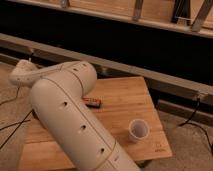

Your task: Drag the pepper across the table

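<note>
The table (125,97) is a small honey-coloured wooden top of glued planks. My large white arm (65,115) lies across its left half and hides much of it. A small dark reddish-brown thing (92,102), possibly the pepper, lies on the table right against the arm's edge. My gripper is hidden behind the arm and does not show in this view.
A white paper cup (138,130) stands upright on the table's right front part. A long metal rail (150,75) runs behind the table. Black cables (197,125) lie on the floor at right and left.
</note>
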